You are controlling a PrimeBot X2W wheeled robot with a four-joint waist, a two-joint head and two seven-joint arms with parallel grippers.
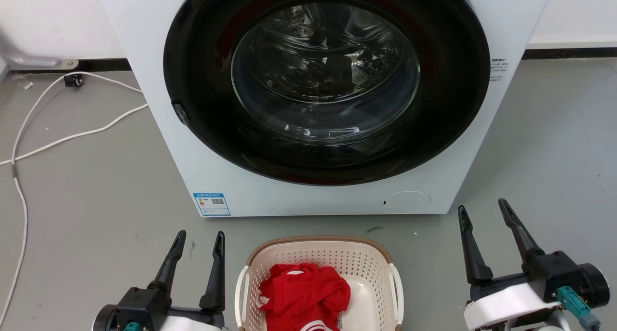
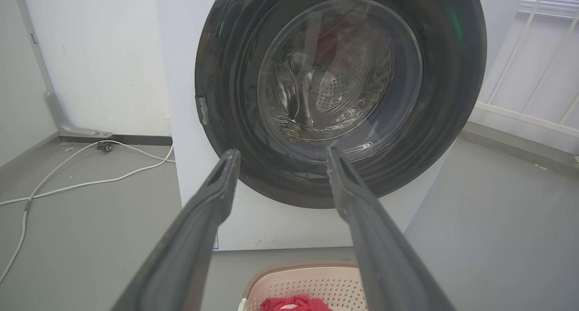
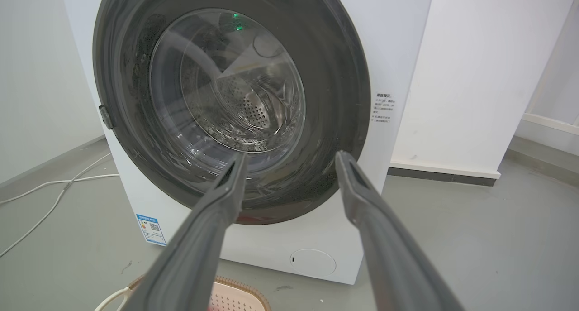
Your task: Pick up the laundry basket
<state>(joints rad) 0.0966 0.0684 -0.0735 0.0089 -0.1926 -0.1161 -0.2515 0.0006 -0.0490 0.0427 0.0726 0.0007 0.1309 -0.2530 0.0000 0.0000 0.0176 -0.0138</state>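
Left gripper (image 1: 201, 234) and right gripper (image 1: 482, 205) gape wide, empty, flanking the basket (image 1: 332, 256): cream perforated plastic, oval, brown woven-look rim, crumpled red cloth (image 1: 303, 292) inside.

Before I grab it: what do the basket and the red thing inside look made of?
Laundry basket: likely moulded matte cream plastic, walls punched with even holes, brown rim seemingly imitating weave. Red item: soft cloth, judging by its crumpled folds.
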